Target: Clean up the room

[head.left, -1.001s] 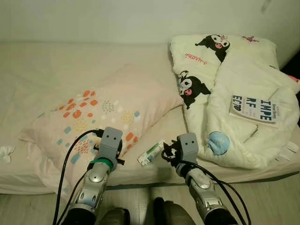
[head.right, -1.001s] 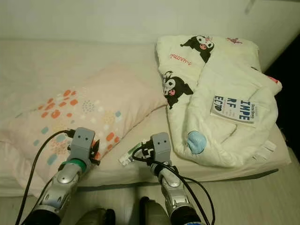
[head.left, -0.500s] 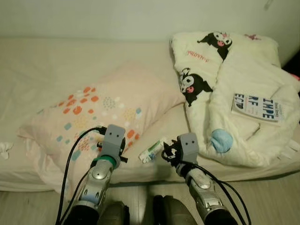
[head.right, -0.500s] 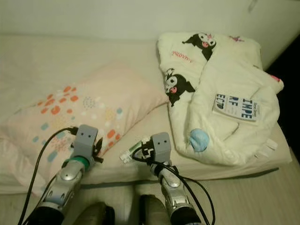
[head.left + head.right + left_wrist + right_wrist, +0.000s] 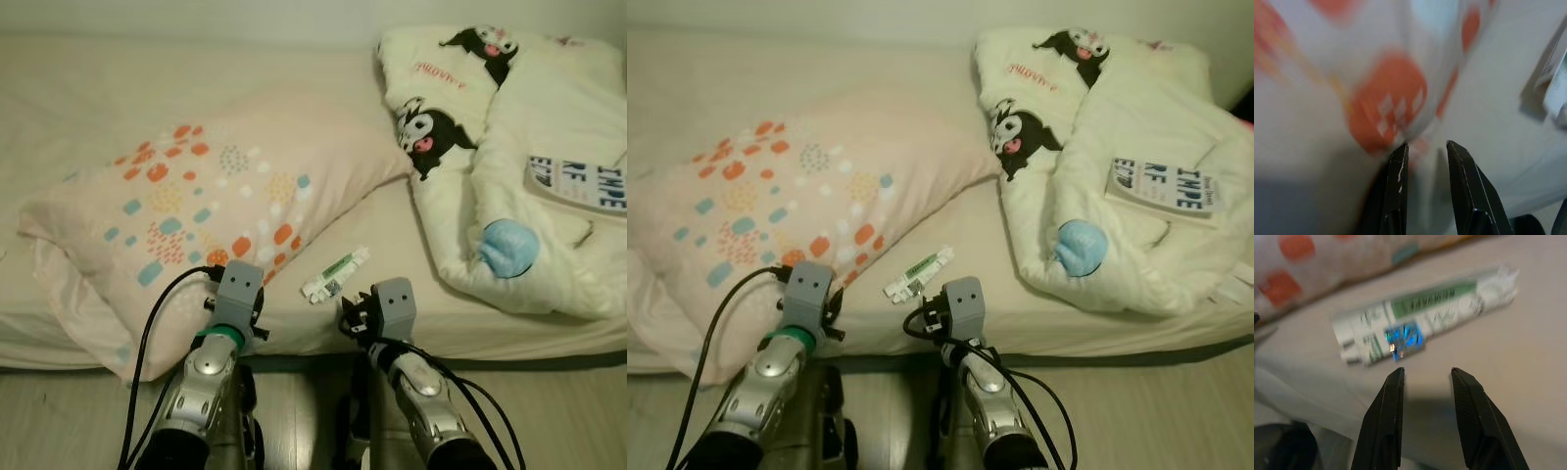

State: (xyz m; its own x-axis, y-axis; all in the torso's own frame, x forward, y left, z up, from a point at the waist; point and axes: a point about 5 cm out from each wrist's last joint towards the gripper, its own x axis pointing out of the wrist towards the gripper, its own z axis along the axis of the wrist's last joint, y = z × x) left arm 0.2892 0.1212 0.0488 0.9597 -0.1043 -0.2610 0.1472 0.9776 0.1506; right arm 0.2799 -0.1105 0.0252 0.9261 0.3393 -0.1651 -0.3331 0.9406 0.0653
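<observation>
Just ahead of my right end effector (image 5: 355, 319), on the bed (image 5: 411, 264), lies the green-and-white tube (image 5: 336, 274), slanted, near the corner of the spotted pillow (image 5: 186, 211) and apart from it. From the left eye view my left end effector (image 5: 231, 309) hovers at the pillow's lower edge, beside the right one. Farther off to my right sit the cartoon-print quilt (image 5: 509, 176), a book (image 5: 578, 184) on top of it and a blue ball (image 5: 506, 247) in its folds.

In the right eye view the same layout holds: the tube (image 5: 919, 273) is just beyond my right end effector (image 5: 933, 319), not touched.

The left wrist view shows my left fingers (image 5: 1396, 191) a narrow gap apart, holding nothing, with pillow fabric (image 5: 1381, 98) just beyond their tips.

The right wrist view shows my right fingers (image 5: 1382, 426) parted and empty, the tube (image 5: 1425, 316) lying crosswise just past them. I judge the step is picking up this tube. To do it well I should advance straight, keep the fingers astride the tube's narrow width near its middle, press lightly into the soft mattress, and close only once both tips pass its sides, so it does not skid away.
</observation>
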